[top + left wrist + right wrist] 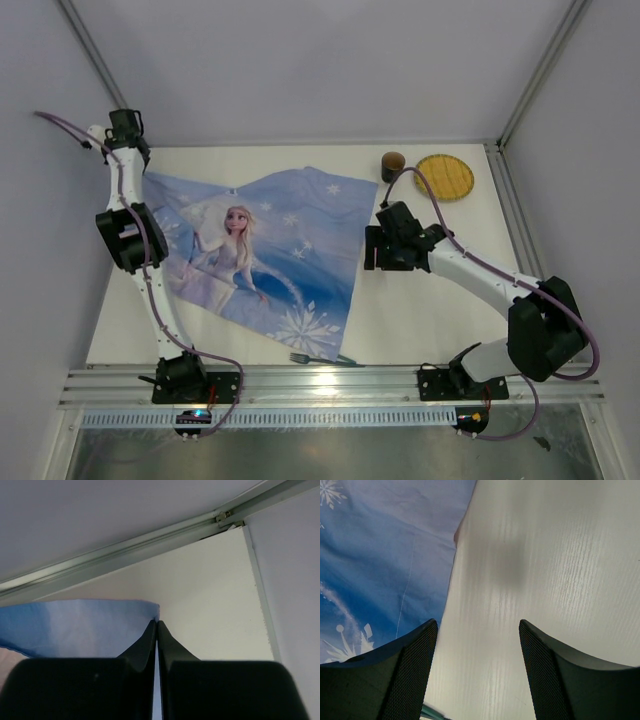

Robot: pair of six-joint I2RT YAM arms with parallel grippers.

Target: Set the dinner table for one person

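Observation:
The white dinner table [420, 320] carries a blue Elsa cloth [260, 255], spread flat on its left half. My left gripper [135, 150] is at the far left corner and is shut on the cloth's corner; in the left wrist view the closed gripper [157, 623] pinches the blue cloth [75, 625]. My right gripper [372, 248] is open and empty over bare table just right of the cloth's right edge; the right wrist view shows the gripper [477, 630], the cloth [380, 555] and the tabletop [545, 555]. A fork [320, 358] lies at the cloth's near edge.
A brown cup [393, 165] and a round yellow plate [444, 176] stand at the far right. Silver rails frame the table [125, 545], with grey walls close behind and to both sides.

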